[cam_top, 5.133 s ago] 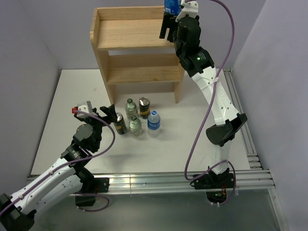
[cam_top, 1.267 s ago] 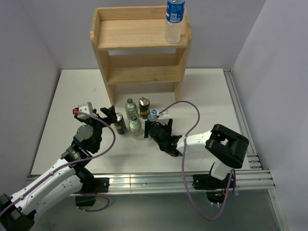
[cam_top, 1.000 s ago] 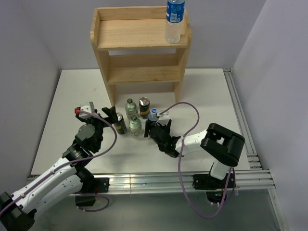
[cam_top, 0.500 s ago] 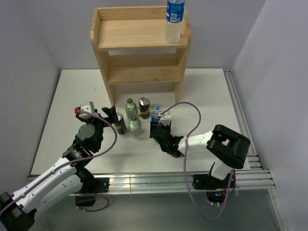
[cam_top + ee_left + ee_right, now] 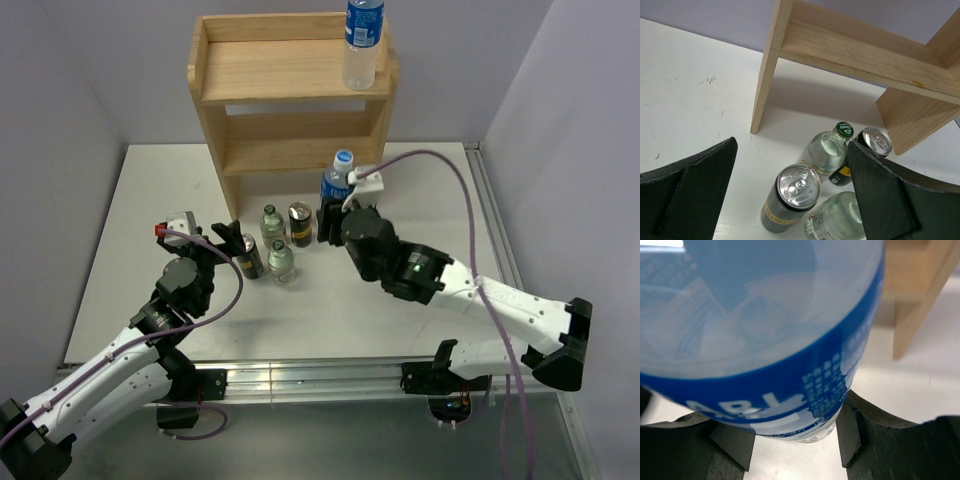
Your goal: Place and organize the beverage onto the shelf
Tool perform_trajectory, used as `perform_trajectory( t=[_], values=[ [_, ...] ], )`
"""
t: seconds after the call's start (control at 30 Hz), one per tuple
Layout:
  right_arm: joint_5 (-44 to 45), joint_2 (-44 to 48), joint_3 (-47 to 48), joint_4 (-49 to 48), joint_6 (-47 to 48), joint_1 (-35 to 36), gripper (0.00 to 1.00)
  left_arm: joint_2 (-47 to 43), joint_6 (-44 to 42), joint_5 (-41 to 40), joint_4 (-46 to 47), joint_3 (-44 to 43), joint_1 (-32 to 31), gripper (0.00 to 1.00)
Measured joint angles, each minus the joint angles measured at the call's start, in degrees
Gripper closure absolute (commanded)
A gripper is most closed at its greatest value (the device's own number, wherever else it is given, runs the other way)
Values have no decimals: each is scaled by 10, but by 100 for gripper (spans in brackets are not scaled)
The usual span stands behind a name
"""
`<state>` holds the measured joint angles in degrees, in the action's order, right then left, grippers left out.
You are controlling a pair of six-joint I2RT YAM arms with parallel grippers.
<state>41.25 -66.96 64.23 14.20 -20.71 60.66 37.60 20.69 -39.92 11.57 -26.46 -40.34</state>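
My right gripper (image 5: 333,220) is clenched on the blue bottle (image 5: 337,186), with one of my fingers (image 5: 732,447) on each side of its lower body, just under the blue label. The bottle stands upright in the grip, cap on top. It hangs just in front of the shelf (image 5: 268,85), near the foot of the right side panel, and rests on neither tier. My left gripper (image 5: 230,240) is released. Its fingers (image 5: 692,192) are spread wide and grip nothing, and it sits well in front of the shelf's left side, pointing toward it. Just past those fingertips, four drinks stand upright in a tight cluster on the table (image 5: 430,190), all in front of the shelf. The left can (image 5: 250,258) is just beside my left fingertips, and the front glass bottle (image 5: 282,261) stands next to it on the right. The back glass bottle (image 5: 271,221), which has a green cap, is closer to the shelf. The right can (image 5: 300,221) stands beside that bottle and is the one nearest the right panel. In my left wrist view, the foot of the shelf's left panel stands on the table beyond this cluster. The second blue bottle (image 5: 362,45) stands upright on the shelf's top tier, at its right end and close to the front edge.
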Motion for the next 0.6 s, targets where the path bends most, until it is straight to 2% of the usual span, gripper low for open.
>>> perform_trajectory(
  t=[0.17,0.47,0.6],
  values=[
    [2,-40,187,54,68,0,100,0,0,0,0,0,0,1],
    [-12,-245,540,152,179,-7,100,-12,0,0,-1,0,0,1],
    [-25,-312,644,182,210,-24,100,-13,0,0,-1,0,0,1]
  ],
)
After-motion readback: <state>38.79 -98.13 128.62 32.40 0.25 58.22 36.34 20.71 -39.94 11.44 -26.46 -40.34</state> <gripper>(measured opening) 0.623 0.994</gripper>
